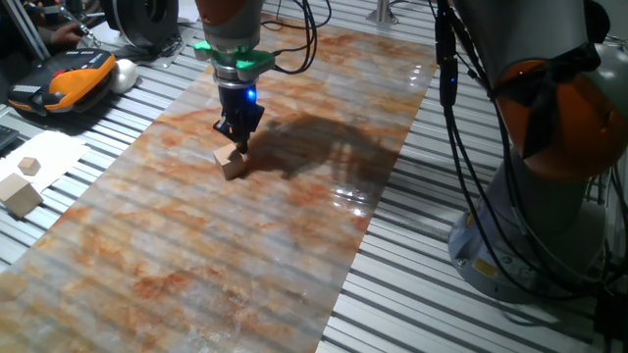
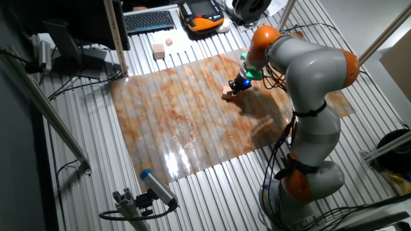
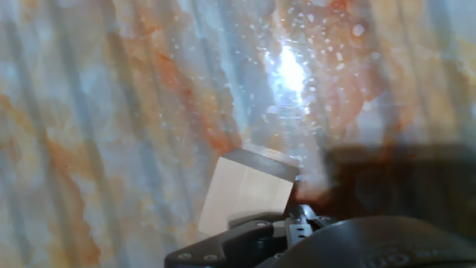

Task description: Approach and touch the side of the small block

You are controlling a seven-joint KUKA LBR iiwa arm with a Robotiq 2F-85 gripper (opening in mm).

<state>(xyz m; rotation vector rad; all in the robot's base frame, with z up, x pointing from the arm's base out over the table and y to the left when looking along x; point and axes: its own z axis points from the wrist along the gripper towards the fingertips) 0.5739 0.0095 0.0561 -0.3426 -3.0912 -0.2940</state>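
In one fixed view the arm reaches down from the top edge, its wrist near vertical, and the gripper points straight at the marbled mat on the table. The small block lies on the mat right under the jaws' tips, seemingly touching them; whether the jaws are parted or closed cannot be told here.

In the other fixed view the arm bends over from its base at the lower right, elbow high, with the gripper lowered to the mat. The small block sits just left of the jaws.

In the hand view the small block rests against the dark gripper body at the bottom edge; the jaws' state stays unclear
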